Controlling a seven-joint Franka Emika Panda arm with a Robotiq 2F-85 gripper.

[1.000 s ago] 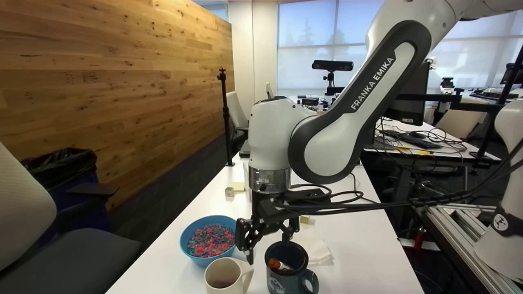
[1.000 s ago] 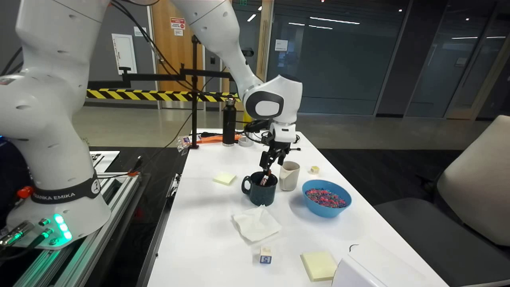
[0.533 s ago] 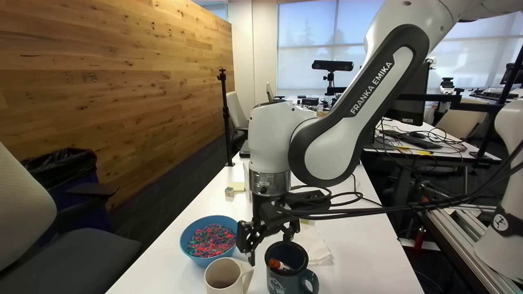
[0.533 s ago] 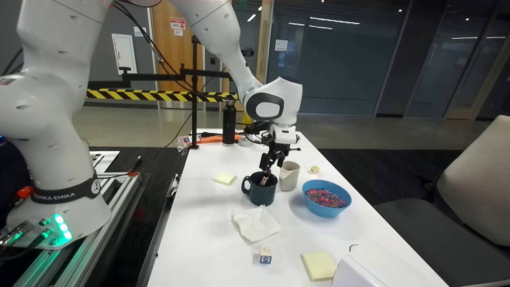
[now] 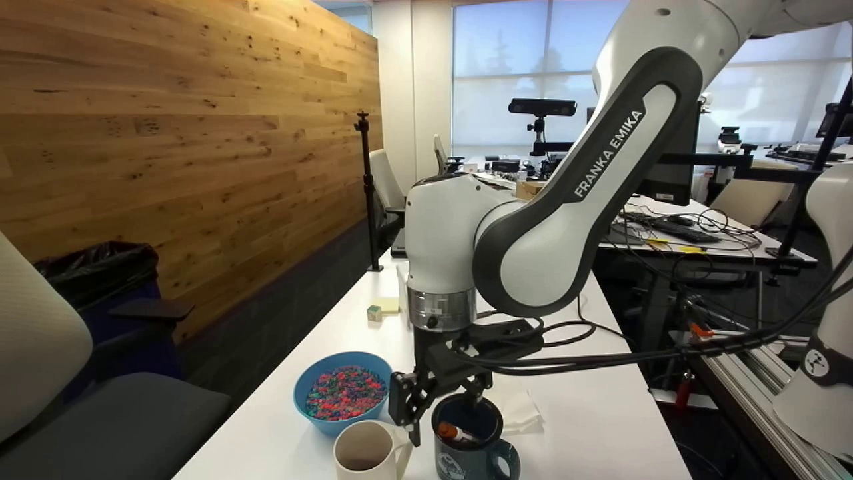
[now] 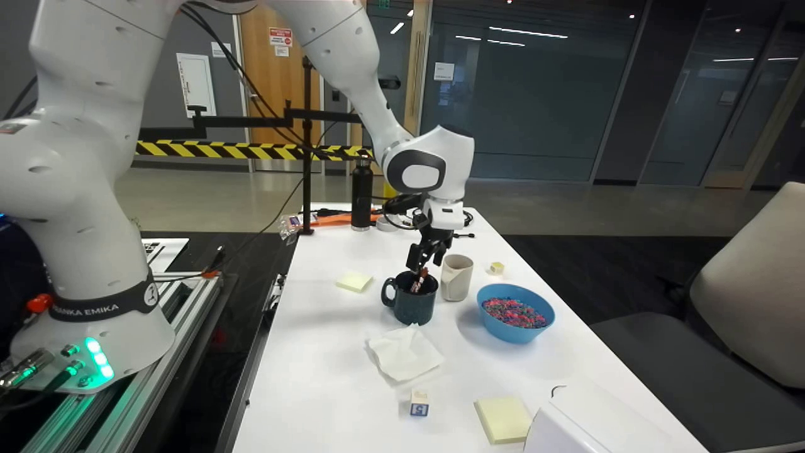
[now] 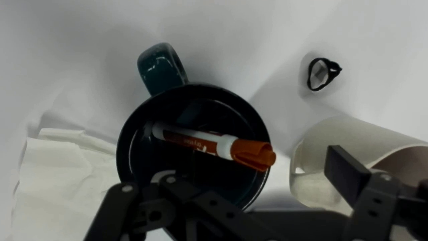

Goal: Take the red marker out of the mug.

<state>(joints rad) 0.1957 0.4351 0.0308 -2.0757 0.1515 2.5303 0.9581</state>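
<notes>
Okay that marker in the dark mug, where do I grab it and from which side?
Probably by the orange cap, from above, pinching across its narrow width. The marker leans in the mug, capped end highest, other end down inside; the mug's wall would likely block a sideways approach.

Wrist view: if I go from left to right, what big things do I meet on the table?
Crumpled white paper napkin → shiny round dark mug with a slim red-orange and white marker in it → smooth cream-coloured cup.
</notes>
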